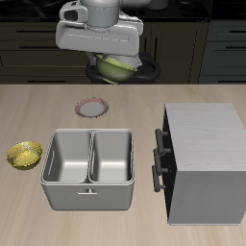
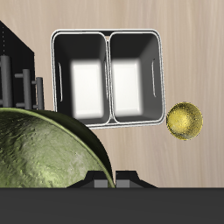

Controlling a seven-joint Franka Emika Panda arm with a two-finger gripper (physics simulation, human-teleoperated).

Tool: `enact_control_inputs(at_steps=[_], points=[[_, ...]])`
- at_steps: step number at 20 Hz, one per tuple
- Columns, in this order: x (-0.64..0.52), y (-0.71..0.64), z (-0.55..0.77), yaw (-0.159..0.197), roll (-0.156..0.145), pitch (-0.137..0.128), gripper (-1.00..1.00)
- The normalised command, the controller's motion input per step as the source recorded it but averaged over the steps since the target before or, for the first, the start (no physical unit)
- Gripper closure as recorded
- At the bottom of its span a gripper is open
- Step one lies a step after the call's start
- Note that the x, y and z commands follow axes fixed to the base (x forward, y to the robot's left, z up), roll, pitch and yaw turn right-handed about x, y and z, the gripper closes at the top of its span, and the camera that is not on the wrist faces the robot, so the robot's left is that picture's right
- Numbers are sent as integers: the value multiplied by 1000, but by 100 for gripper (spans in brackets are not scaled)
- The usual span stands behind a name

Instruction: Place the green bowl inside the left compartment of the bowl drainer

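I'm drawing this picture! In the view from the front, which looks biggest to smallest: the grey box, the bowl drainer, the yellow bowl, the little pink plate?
1. Grey box
2. Bowl drainer, only a little smaller-looking than the box
3. Yellow bowl and pink plate: these look about alike, and the plate sits farther back, so I won't rank them.

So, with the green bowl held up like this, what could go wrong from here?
1. The green bowl hangs high and well behind the bowl drainer; the jaws seem to grip only its rim, so it may slip during the carry.
2. The bowl looks about as wide as one well, so it could catch on the thin middle wall.
3. The tall grey box stands close beside the drainer; a wide swing could hit its black handles.
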Motion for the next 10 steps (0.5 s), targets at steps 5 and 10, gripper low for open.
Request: enact_control_inputs(at_steps=[5,10], points=[[-51,-196,101,7,-21,-18,100],[14,-91,-209,27,14,10,100]])
